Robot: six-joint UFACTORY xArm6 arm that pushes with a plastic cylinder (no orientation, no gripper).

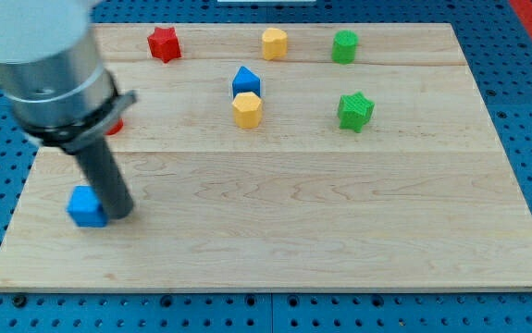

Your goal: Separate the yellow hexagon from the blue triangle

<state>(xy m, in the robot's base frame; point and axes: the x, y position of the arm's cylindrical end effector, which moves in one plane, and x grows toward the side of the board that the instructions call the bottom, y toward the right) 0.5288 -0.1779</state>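
A red star (163, 43), a yellow block (274, 43) of unclear shape and a green cylinder-like block (344, 46) sat in a row along the top of the wooden board (340, 231). A green star (355, 111) lay below the green block, well apart from it. Near the board's lower left a blue cube (85, 207) rested, and a red block (115, 126) showed only partly at the view's left.
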